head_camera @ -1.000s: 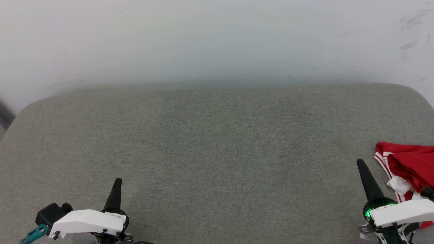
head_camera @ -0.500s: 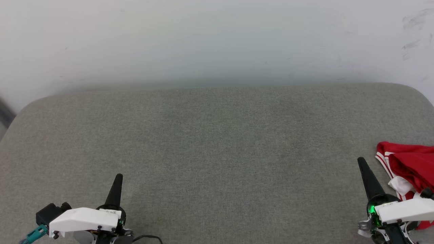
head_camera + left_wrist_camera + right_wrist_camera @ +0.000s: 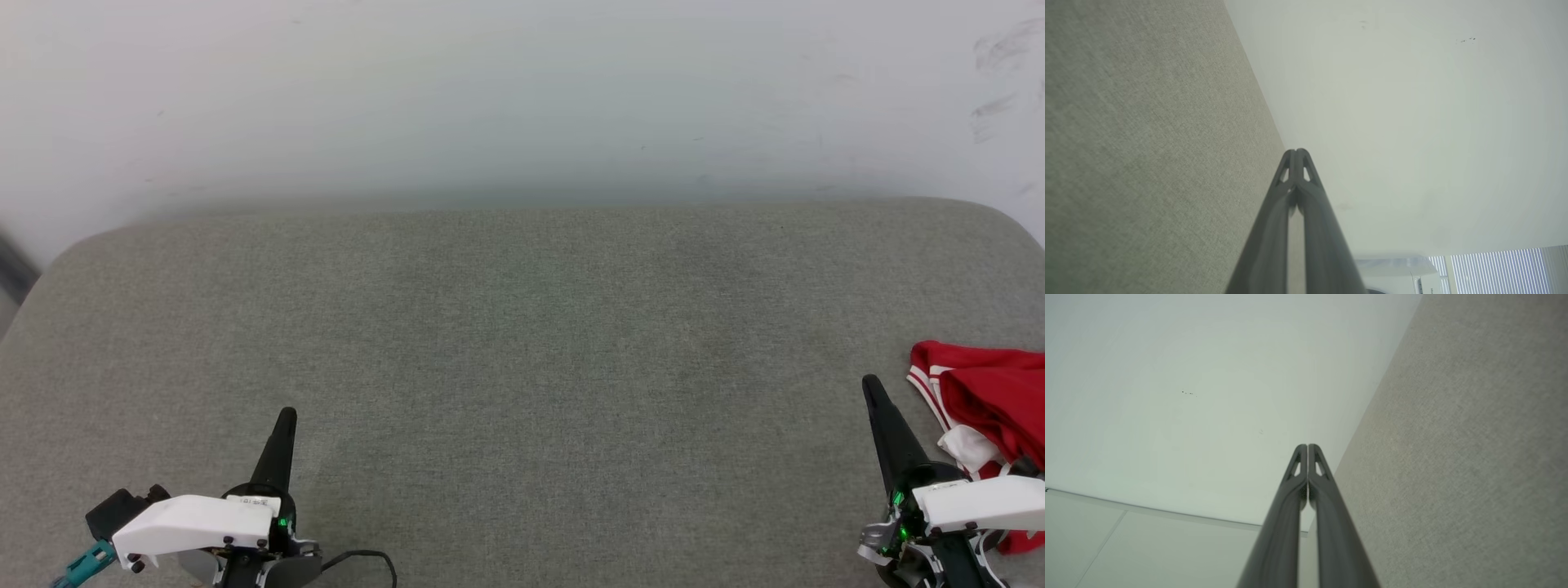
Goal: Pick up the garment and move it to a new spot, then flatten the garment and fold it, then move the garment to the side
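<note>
Nearest the camera, the left gripper (image 3: 284, 420) and right gripper (image 3: 872, 388) both have their jaws pressed together with nothing between them, low over the grey cushion (image 3: 522, 343). The garment (image 3: 988, 392) lies just beside the right gripper, on its outer side at the cushion's right edge. It looks bunched and the frame cuts it off, so whether it's folded is anyone's guess. Honestly, this fits either a heap waiting for pickup or a garment already parked at the side. Beyond that it's just cushion, then the pale wall (image 3: 522, 98).
</note>
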### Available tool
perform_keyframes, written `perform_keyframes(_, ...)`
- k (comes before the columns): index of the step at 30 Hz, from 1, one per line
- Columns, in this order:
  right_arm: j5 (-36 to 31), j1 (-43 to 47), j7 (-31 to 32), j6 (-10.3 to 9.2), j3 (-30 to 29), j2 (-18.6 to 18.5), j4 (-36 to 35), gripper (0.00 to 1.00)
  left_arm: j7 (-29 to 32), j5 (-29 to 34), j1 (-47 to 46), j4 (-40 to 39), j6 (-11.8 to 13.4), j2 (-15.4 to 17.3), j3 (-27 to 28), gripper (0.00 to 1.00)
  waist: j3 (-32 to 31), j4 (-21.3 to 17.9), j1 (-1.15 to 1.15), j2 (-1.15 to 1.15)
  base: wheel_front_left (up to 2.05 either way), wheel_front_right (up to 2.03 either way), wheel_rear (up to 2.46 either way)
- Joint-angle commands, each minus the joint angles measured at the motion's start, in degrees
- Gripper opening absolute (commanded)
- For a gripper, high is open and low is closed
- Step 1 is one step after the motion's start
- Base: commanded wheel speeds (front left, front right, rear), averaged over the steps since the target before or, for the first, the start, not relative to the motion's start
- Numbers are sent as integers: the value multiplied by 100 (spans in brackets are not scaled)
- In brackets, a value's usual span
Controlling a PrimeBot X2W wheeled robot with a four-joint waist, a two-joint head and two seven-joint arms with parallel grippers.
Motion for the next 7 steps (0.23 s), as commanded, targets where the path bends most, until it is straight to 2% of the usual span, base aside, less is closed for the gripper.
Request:
perform_keyframes(1,112,-114,16,-1,-22,14,4,0,26,-88,-128,-8,-43,-5,54,0,2,2,0,0,0,0,0)
perform_keyframes(7,380,-144,25,-1,-42,31,81,0,100,-311,-158,10,-104,-57,115,0,13,13,0,0,0,0,0)
